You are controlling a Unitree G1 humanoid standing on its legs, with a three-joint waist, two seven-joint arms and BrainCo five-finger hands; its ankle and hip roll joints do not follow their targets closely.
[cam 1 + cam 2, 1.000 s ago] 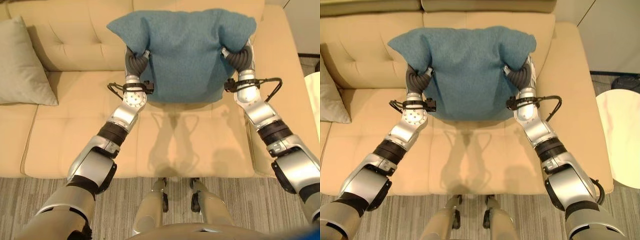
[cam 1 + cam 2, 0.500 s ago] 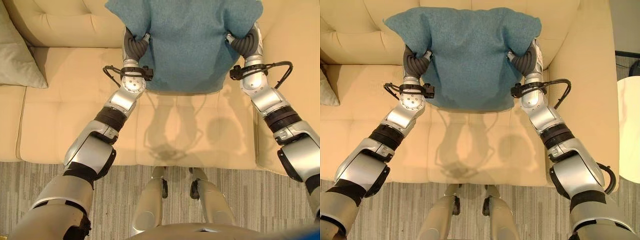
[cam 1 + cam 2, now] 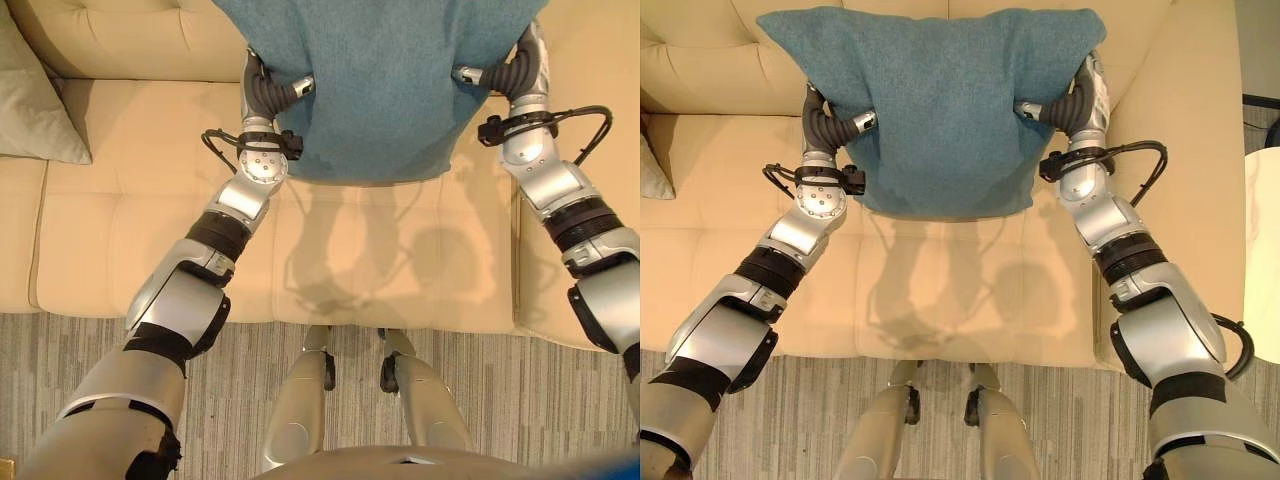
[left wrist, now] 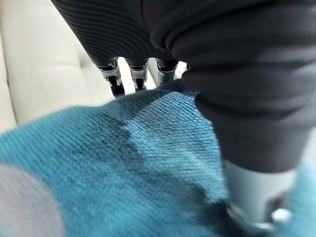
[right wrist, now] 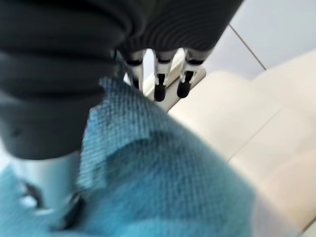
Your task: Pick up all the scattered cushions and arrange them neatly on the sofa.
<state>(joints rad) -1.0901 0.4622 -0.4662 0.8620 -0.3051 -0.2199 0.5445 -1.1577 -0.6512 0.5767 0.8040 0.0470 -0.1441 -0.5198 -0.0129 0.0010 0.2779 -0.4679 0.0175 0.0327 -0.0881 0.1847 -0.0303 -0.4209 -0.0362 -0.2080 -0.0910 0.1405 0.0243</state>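
above the sofa (image 3: 970, 290) seat, the teal cushion (image 3: 940, 100) hangs between both hands, lower and closer to the backrest than a second ago. left hand (image 3: 830, 125) and right hand (image 3: 1072, 105) each pinch a side edge, fingers (image 4: 114, 81) behind the cloth and thumb in front. two cushions are in sight (one teal, one grey cushion (image 3: 35, 100) resting at the sofa's left end).

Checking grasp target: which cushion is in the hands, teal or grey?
The teal cushion, pinched between left hand and right hand; the grey cushion lies untouched on the sofa.
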